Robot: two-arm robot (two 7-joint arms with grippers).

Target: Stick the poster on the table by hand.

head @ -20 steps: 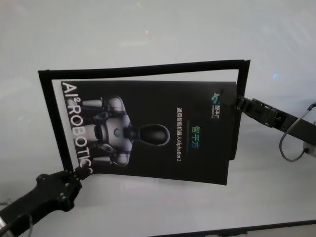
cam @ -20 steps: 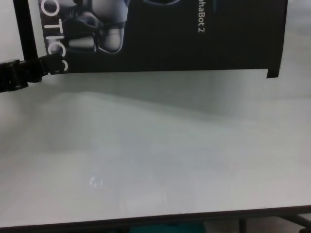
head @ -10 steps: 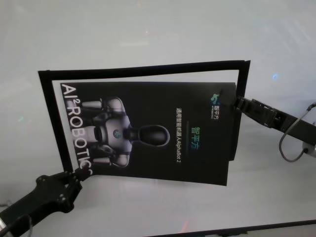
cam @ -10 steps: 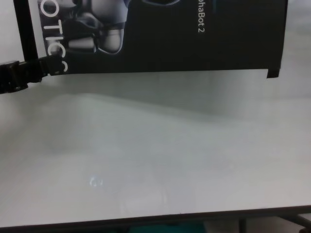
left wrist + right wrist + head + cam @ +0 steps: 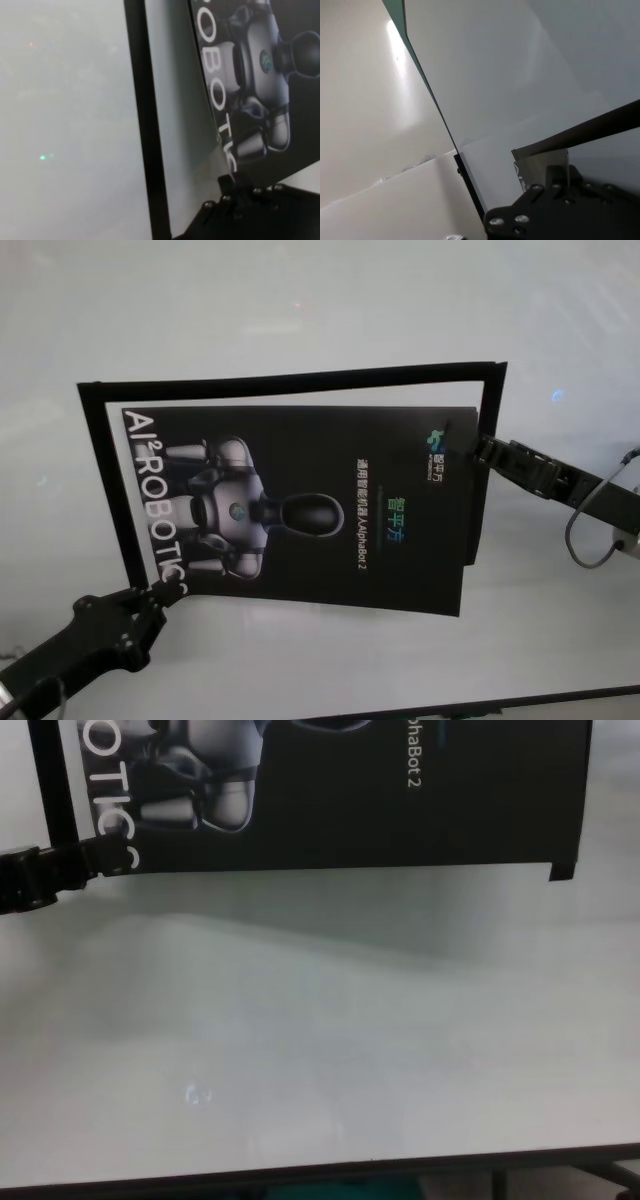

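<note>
While the table (image 5: pixel 300 300) spreads white and wide under everything, the poster (image 5: pixel 320 510) hangs over its middle, black and glossy, printed side up, held by two opposite corners; its shadow on the tabletop in the chest view suggests it is not yet lying flat; a frame of narrow black tape strips (image 5: pixel 290 382) marks the target on the table, running along the far side and down both ends, and the poster sits slightly askew inside it, its near edge past the end of the right-hand strip; the right gripper (image 5: pixel 474 448) reaches in from the right, its fingers closed on the poster's far right corner beside the logo; the left gripper (image 5: pixel 165 590) comes up from the near left and pinches the near left corner just below the white lettering. The step in hand looks like aligning and lowering; next, I judge, both arms should square the sheet with the tape, then press it down.
</note>
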